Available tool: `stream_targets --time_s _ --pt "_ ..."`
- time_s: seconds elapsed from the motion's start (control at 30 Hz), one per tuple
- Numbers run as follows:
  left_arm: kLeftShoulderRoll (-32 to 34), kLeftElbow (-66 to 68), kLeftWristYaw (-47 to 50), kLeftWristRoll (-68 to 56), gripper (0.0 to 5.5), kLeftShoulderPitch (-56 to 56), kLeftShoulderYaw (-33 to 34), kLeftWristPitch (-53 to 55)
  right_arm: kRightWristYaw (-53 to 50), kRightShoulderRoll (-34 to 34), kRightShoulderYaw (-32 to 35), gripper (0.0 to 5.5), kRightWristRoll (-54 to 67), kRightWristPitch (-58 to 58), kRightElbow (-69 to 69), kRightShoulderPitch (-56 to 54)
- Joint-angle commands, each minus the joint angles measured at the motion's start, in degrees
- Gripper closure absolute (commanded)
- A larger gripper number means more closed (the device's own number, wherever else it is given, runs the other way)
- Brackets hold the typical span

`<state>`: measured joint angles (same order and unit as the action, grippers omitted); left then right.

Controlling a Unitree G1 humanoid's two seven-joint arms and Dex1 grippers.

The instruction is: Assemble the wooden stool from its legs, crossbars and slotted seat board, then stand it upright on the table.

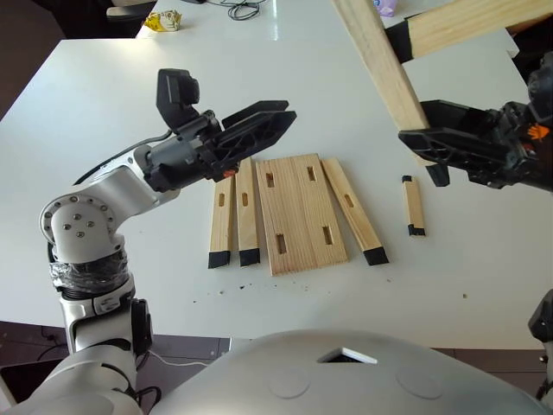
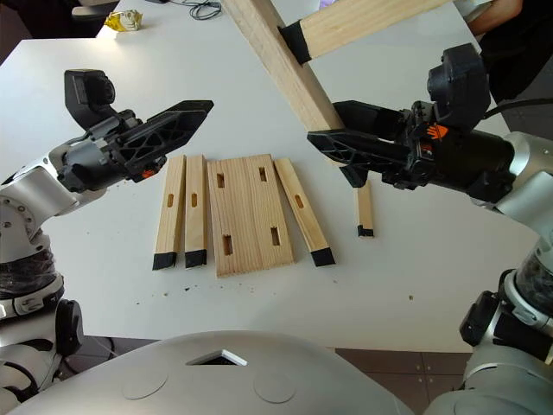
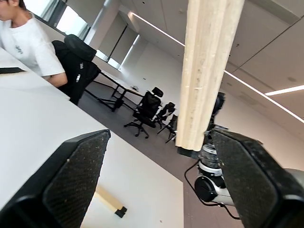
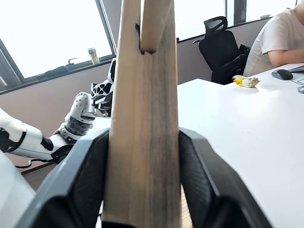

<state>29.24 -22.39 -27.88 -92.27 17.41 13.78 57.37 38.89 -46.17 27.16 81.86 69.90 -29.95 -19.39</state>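
Black grippers, pale pine, white table

My right gripper [image 2: 327, 124] is matt black with an orange fleck, and the leg [image 2: 276, 52] in its grip is pale, straight-grained pine. The crossbar [image 2: 363, 22] on that leg is the same pine with a black end cap. My left gripper [image 2: 192, 114] is black too. Below both, the seat board [image 2: 246, 216] is pale pine with dark slots. The loose legs [image 2: 170, 212] beside it are black-tipped, on a white table [image 2: 432, 268].

Eye views: from the head, forward and down, sharing the white table [image 1: 104, 104].
Left wrist: low, looking across it.
Right wrist: close against the wooden leg [image 4: 145, 142].
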Motion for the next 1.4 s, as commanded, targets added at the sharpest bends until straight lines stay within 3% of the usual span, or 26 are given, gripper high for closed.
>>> stream_targets --time_s 0.03,0.43,0.9,1.27,1.4 --pt "0.56 -2.21 0.88 -3.87 1.55 1.78 -1.27 -0.95 2.29 -2.39 -3.48 3.41 1.08 -1.05 0.49 -0.61" --pt "0.53 -3.86 1.61 -3.63 1.55 2.36 -5.37 -3.80 9.41 -7.13 -8.98 3.41 1.24 -2.26 0.13 -0.83" --pt "0.73 -5.82 0.14 -2.07 1.55 1.46 -7.86 -4.73 10.96 -8.83 -13.00 3.41 0.37 -4.23 -0.35 -2.07" --pt "2.29 -5.64 -3.85 -4.61 3.27 -0.23 -7.02 -4.44 11.98 -10.13 -14.18 3.41 0.07 -4.51 0.30 -2.67" --pt "1.97 -5.55 -3.39 -4.34 3.28 0.06 -7.49 -5.01 12.36 -10.43 -14.60 3.41 -0.02 -4.52 0.35 -2.94"
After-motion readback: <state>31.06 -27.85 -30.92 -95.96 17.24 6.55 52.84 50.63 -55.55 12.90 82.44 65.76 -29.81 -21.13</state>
